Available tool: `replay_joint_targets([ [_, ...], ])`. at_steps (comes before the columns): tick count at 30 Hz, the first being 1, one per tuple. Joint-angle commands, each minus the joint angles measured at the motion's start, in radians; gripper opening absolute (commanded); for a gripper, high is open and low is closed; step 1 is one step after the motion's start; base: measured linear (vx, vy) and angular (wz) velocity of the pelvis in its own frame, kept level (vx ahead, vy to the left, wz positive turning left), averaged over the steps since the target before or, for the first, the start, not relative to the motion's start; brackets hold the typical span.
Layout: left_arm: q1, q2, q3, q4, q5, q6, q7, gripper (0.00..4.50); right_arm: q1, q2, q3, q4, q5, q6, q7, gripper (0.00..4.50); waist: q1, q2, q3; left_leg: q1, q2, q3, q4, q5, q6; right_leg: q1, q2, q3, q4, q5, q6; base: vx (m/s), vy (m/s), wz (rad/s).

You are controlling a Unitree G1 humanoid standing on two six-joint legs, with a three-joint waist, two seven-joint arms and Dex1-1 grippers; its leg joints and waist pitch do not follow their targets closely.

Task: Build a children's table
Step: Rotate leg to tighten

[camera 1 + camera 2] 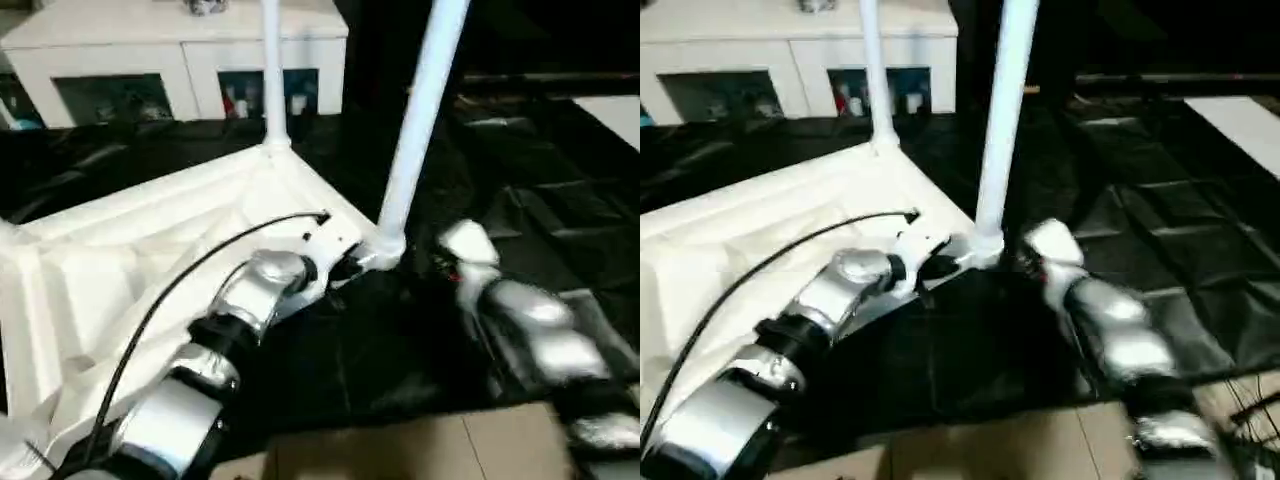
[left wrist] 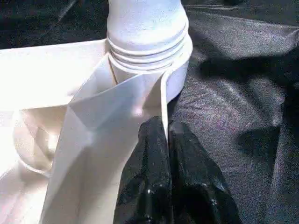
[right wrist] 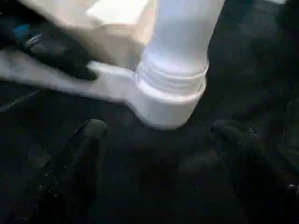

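Left pincer (image 2: pixel 166 140) pinched the tabletop (image 1: pixel 150 270) rim, likely steadying it, while right pincer (image 3: pixel 159 140) stood wide open, empty, before the seated leg (image 1: pixel 415 130).

both leg (image 1: pixel 420 120) tops cut off, cabinet (image 1: pixel 180 60) contents blurred

The right gripper (image 3: pixel 156 135) shows two black fingers (image 3: pixel 79 158) spread wide apart over a dark, glossy sheet-covered table (image 3: pixel 154 186), gripping nothing. Between and beyond them stands a white plastic tube leg (image 3: pixel 184 32), its ringed base seated upright in a round white corner socket (image 3: pixel 163 105) of the white plastic tabletop (image 3: pixel 112 28). The other arm's black gripper (image 3: pixel 60 53) rests against the tabletop's rim just beside that socket.
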Motion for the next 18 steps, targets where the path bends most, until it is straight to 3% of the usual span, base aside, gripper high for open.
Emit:
replay_joint_targets([
  [1, 0.028, 0.01, -0.005, 0.025, 0.012, -0.004, -0.015, 0.0, 0.004, -0.017, -0.006, -0.054, 0.038, 0.009, 0.068, 3.84, 0.005, -0.026, -0.056, 0.003, 0.027, -0.017, -0.069, -0.262, 0.115, 0.052, -0.038, 0.01, -0.082, -0.291, -0.209, 0.0, 0.0, 0.0],
  [2, 0.029, 0.012, -0.006, 0.023, 0.011, -0.007, -0.023, 0.0, 0.013, -0.039, -0.015, -0.07, 0.055, 0.019, 0.105, 3.84, 0.006, -0.025, -0.058, 0.009, 0.03, -0.017, -0.067, -0.272, 0.111, 0.047, -0.038, 0.01, -0.086, -0.323, -0.201, 0.0, 0.0, 0.0],
  [5, 0.031, 0.016, -0.008, 0.019, 0.011, -0.01, -0.032, 0.0, 0.023, -0.065, -0.034, -0.089, 0.078, 0.033, 0.143, 3.84, 0.01, -0.025, -0.058, 0.011, 0.033, -0.016, -0.066, -0.258, 0.115, 0.045, -0.037, 0.011, -0.083, -0.293, -0.212, 0.0, 0.0, 0.0],
  [6, 0.034, 0.019, -0.011, 0.015, 0.009, -0.011, -0.044, 0.0, 0.019, -0.068, -0.049, -0.085, 0.085, 0.044, 0.135, 3.84, 0.009, -0.025, -0.059, 0.006, 0.032, -0.017, -0.067, -0.237, 0.118, 0.047, -0.037, 0.01, -0.079, -0.263, -0.222, 0.0, 0.0, 0.0],
  [8, 0.038, 0.022, -0.015, 0.009, 0.009, -0.016, -0.055, 0.0, 0.019, -0.068, -0.052, -0.087, 0.089, 0.045, 0.138, 3.84, 0.009, -0.025, -0.061, 0.007, 0.032, -0.016, -0.065, -0.223, 0.122, 0.047, -0.036, 0.009, -0.076, -0.229, -0.236, 0.0, 0.0, 0.0],
  [12, 0.062, 0.04, -0.046, -0.03, 0.006, -0.059, -0.139, 0.0, 0.022, -0.061, -0.039, -0.1, 0.087, 0.04, 0.143, 3.84, 0.008, -0.025, -0.06, 0.006, 0.032, -0.016, -0.065, -0.214, 0.132, 0.048, -0.038, 0.008, -0.075, -0.218, -0.245, 0.0, 0.0, 0.0],
  [13, 0.086, 0.06, -0.074, -0.077, -0.009, -0.084, -0.233, 0.0, 0.018, -0.052, -0.028, -0.097, 0.08, 0.036, 0.142, 3.84, 0.01, -0.022, -0.061, 0.011, 0.034, -0.014, -0.064, -0.218, 0.131, 0.045, -0.038, 0.008, -0.076, -0.217, -0.25, 0.0, 0.0, 0.0],
  [14, 0.114, 0.085, -0.104, -0.132, -0.028, -0.113, -0.34, 0.0, 0.014, -0.043, -0.019, -0.097, 0.077, 0.037, 0.143, 3.84, 0.012, -0.026, -0.059, 0.007, 0.036, -0.017, -0.067, -0.219, 0.13, 0.048, -0.043, 0.008, -0.074, -0.229, -0.253, 0.0, 0.0, 0.0],
  [16, 0.133, 0.102, -0.12, -0.173, -0.044, -0.11, -0.4, 0.0, 0.013, -0.037, -0.012, -0.101, 0.078, 0.041, 0.148, 3.84, 0.013, -0.02, -0.059, 0.012, 0.039, -0.015, -0.069, -0.23, 0.119, 0.042, -0.043, 0.01, -0.075, -0.244, -0.256, 0.0, 0.0, 0.0],
  [17, 0.144, 0.115, -0.127, -0.202, -0.051, -0.099, -0.429, 0.0, 0.017, -0.032, -0.008, -0.114, 0.08, 0.045, 0.158, 3.84, 0.021, -0.017, -0.056, 0.022, 0.042, -0.011, -0.07, -0.253, 0.105, 0.036, -0.04, 0.011, -0.079, -0.258, -0.254, 0.0, 0.0, 0.0],
  [18, 0.145, 0.117, -0.128, -0.206, -0.052, -0.098, -0.433, 0.0, 0.017, -0.032, -0.008, -0.117, 0.08, 0.046, 0.16, 3.84, 0.025, -0.015, -0.057, 0.023, 0.044, -0.012, -0.072, -0.254, 0.1, 0.036, -0.041, 0.011, -0.077, -0.258, -0.254, 0.0, 0.0, 0.0],
])
